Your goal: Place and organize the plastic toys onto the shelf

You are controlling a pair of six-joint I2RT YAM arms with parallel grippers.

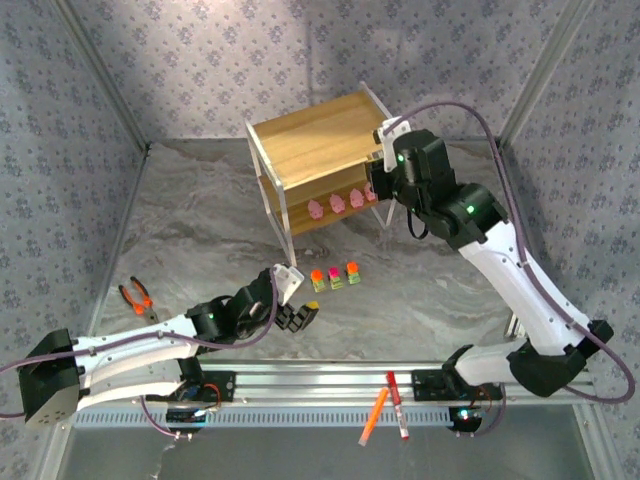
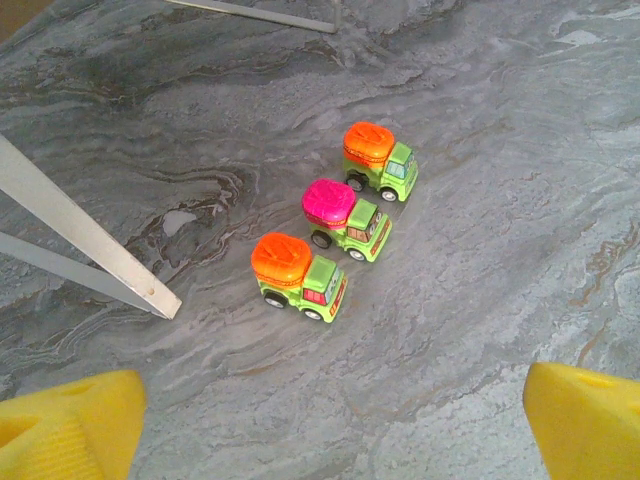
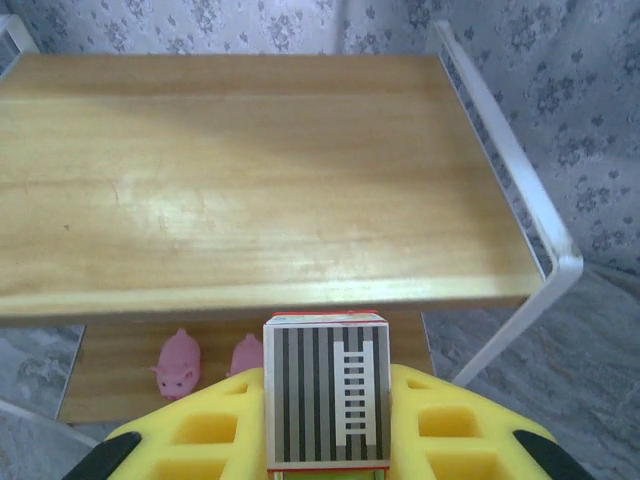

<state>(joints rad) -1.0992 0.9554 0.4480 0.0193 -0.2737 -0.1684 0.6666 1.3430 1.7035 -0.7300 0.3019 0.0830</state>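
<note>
Right gripper (image 3: 325, 432) grips grey-topped truck (image 3: 325, 380) near shelf (image 3: 250, 180).

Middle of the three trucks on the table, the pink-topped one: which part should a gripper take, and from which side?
Probably from straight above, one finger at the nose of the pink-topped truck, one behind its drum. The far orange-topped truck and near orange-topped truck crowd its flanks; nose and tail stand clear.
</note>
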